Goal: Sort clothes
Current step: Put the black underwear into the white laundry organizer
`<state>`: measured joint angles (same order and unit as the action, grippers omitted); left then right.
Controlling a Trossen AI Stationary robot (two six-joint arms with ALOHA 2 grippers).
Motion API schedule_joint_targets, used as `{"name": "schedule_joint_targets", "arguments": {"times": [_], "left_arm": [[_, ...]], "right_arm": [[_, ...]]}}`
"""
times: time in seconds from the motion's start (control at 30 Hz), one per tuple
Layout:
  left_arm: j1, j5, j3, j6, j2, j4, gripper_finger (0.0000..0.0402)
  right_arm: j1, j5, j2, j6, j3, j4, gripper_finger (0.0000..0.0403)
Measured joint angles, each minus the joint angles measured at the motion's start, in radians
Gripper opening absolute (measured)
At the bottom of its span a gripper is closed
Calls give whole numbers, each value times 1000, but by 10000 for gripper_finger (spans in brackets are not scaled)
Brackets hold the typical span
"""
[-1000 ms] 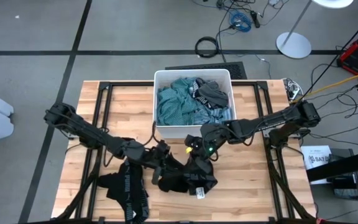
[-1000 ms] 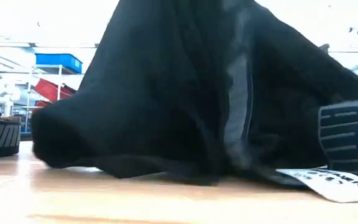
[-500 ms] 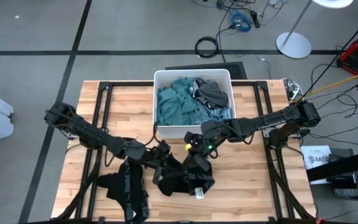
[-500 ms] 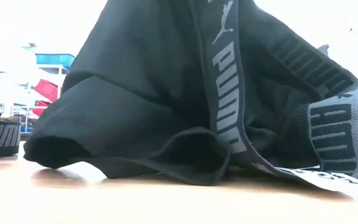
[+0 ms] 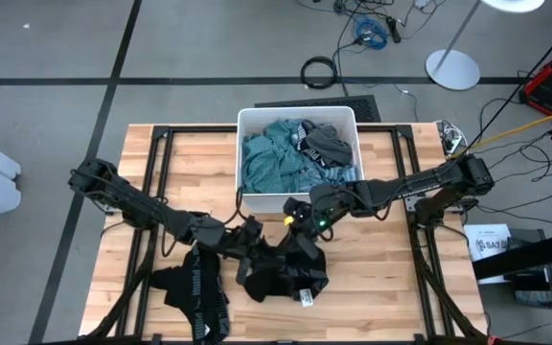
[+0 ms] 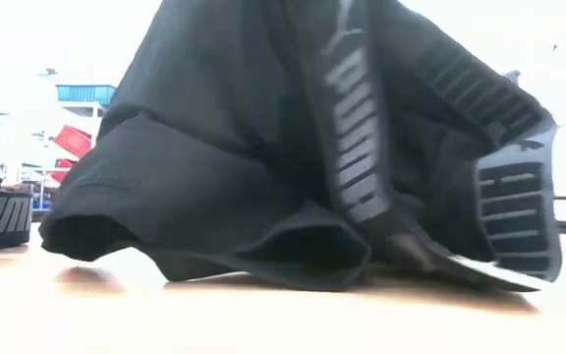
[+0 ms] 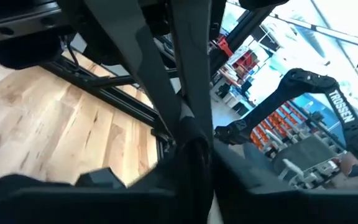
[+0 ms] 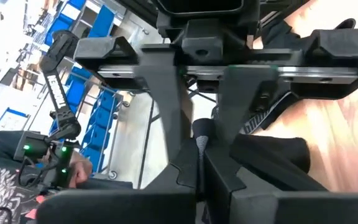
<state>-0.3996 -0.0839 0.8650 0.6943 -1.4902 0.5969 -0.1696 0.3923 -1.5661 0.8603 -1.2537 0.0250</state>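
Black garment [image 5: 281, 276], lettered band [image 6: 354, 147] in high and low views

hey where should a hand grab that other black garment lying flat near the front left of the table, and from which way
Probably its lettered waistband: the black garment lies flat on the table, so that thicker band gives the firmest pinch. Come straight down from above, since nothing covers it. The right hand is shut, and the left hand is closing, on the second black garment beside it.

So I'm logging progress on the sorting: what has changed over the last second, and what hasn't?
The black fabric garment with grey lettering, held up between the left gripper and right gripper, has bunched narrower and drawn slightly toward the bin; its white tag slid left. The right gripper stays clamped on it; the left gripper is closing. The second black garment and the white rectangular plastic bin of clothes are unmoved.
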Motion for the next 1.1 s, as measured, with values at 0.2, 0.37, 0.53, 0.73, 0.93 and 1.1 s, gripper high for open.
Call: {"name": "schedule_joint_targets", "arguments": {"times": [0.2, 0.37, 0.53, 0.73, 0.93, 1.1], "left_arm": [[0, -20, 0, -39, 0, 0, 14], [0, -22, 0, -38, 0, 0, 7], [0, -22, 0, -23, 0, 5, 7], [-6, -22, 0, -22, 2, 53, 6], [-22, -22, 0, -21, 2, 101, 6], [-22, -22, 0, -25, 2, 216, 8]], "right_arm": [[0, -1, 0, -61, 0, -5, 28], [17, 14, 1, -130, 0, -6, 97], [77, 121, 1, -109, 0, -4, 162], [134, 155, 46, -105, 0, 1, 176], [171, 76, 146, -206, 0, 3, 160], [192, 63, 246, -297, 0, 15, 156]]}}
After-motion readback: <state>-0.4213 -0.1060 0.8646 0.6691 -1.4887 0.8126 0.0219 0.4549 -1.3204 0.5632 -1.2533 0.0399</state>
